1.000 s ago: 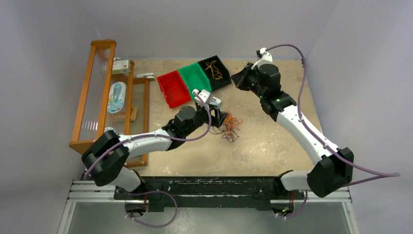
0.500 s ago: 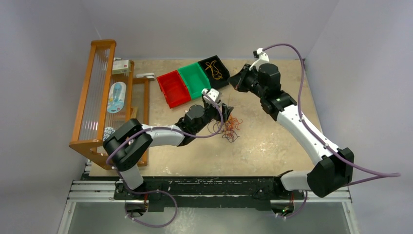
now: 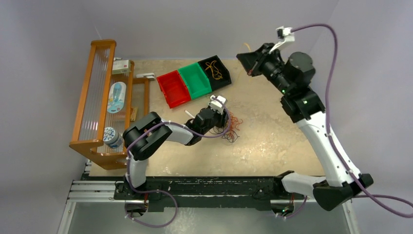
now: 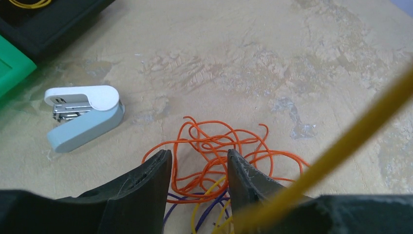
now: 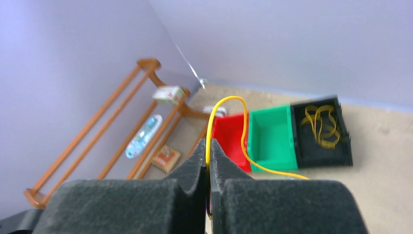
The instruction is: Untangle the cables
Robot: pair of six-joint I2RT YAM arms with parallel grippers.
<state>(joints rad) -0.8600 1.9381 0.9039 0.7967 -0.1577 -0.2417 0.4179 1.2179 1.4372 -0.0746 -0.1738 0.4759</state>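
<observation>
The right gripper (image 5: 209,152) hangs high over the far end of the table. Its fingers are pressed tight together on a yellow cable (image 5: 210,122), which arches up out of the fingertips and drops away to their right. Past those fingertips three bins sit side by side: a red bin (image 5: 229,131), a green bin (image 5: 270,129) and a black bin (image 5: 342,127). The black one has yellow wire loops (image 5: 321,122) lying in it. Left of the fingers a wooden rack (image 5: 97,136) stands along the wall, with a small box and a blue-and-white packet on it.

The left gripper (image 4: 198,163) is low at the table, its fingers partway apart and clamped on nothing. The tangle of cables (image 4: 214,146) lies at and just beyond its fingertips, orange loops on top, yellow and purple strands showing between the fingers. A blurred yellow strand crosses close over the finger on the right of that wrist view. Off to the left of the fingers lies a white and pale-blue stapler (image 4: 83,119).

The table (image 3: 272,141) is beige and mottled. Pale lilac-grey walls (image 3: 195,24) close it in.
</observation>
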